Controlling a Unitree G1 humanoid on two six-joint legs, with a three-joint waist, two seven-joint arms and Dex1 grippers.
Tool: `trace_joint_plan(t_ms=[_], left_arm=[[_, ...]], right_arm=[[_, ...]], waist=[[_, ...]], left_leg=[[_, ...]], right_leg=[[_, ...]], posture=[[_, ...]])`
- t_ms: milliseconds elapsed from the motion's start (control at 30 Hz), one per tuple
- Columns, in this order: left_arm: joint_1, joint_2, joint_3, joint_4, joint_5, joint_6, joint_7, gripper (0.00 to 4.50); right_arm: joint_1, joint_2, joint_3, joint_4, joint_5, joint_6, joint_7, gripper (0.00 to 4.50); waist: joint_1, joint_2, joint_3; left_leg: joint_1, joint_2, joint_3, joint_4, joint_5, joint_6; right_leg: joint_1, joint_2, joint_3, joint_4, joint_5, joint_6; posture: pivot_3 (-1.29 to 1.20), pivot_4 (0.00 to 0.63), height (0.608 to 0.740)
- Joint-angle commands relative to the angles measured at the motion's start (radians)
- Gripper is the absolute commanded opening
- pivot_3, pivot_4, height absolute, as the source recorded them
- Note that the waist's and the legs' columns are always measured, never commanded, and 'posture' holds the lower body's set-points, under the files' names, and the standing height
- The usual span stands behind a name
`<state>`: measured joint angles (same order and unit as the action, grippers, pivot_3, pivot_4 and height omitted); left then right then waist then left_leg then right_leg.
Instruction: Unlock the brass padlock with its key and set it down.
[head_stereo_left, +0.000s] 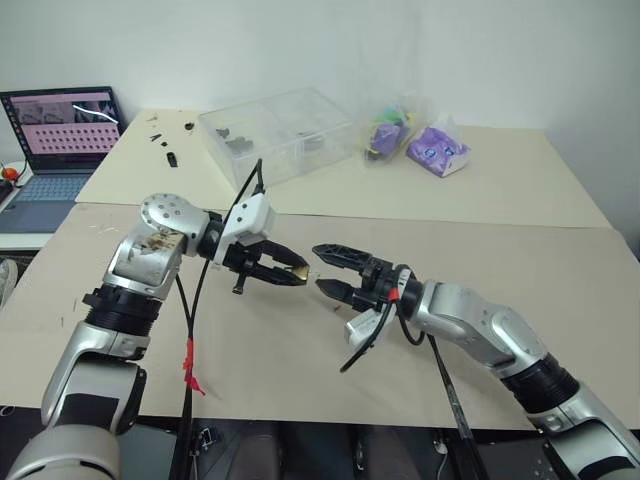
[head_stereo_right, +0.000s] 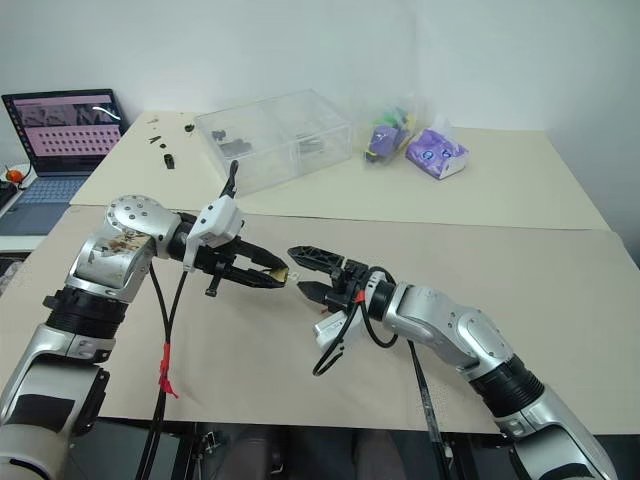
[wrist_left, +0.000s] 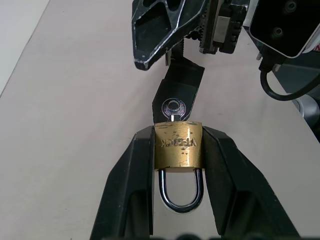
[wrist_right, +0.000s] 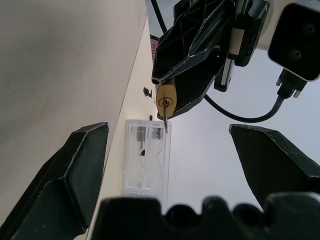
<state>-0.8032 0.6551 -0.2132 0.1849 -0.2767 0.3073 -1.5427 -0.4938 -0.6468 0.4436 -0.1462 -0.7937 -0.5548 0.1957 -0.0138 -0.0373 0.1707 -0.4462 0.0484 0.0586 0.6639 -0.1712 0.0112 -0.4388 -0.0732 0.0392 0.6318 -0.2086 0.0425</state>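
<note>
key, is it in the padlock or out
In. The key sticks out of the bottom face of the brass padlock, which the left end effector clamps; the right end effector is open, apart from it.

The brass padlock (wrist_left: 178, 145) sits between the left claw (head_stereo_left: 296, 272) fingers, the key (wrist_left: 173, 108) in it.

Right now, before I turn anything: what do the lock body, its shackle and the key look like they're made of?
The brass padlock body looks like brass: yellow-gold metal, brushed and slightly scuffed, with stamped lettering. Its shackle looks like polished steel or chrome plate: silvery, with mirror-like reflections. The key, sitting in the keyhole, appears to be silvery metal with a shiny round head; the alloy can't be told.
</note>
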Motion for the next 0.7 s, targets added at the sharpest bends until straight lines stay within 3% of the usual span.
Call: trace_joint_plan(t_ms=[33, 700], left_arm=[[-0.01, 0.006, 0.016, -0.025, -0.016, 0.0, 0.003, 1.29], [-0.006, 0.025, 0.004, -0.007, -0.001, -0.021, -0.025, 1.29]], right_arm=[[-0.021, 0.01, -0.043, -0.013, -0.005, -0.02, -0.017, 4.5], [0.008, 0.014, -0.054, -0.033, -0.021, -0.042, 0.013, 4.5]], waist=[[0.0, 0.0, 0.0], [0.0, 0.0, 0.0]], left_leg=[[0.0, 0.0, 0.0, 0.0, 0.0, 0.0], [0.0, 0.0, 0.0, 0.0, 0.0, 0.0]], right_leg=[[0.0, 0.0, 0.0, 0.0, 0.0, 0.0], [0.0, 0.0, 0.0, 0.0, 0.0, 0.0]], posture=[[0.0, 0.15, 0.726], [0.0, 0.15, 0.726]])
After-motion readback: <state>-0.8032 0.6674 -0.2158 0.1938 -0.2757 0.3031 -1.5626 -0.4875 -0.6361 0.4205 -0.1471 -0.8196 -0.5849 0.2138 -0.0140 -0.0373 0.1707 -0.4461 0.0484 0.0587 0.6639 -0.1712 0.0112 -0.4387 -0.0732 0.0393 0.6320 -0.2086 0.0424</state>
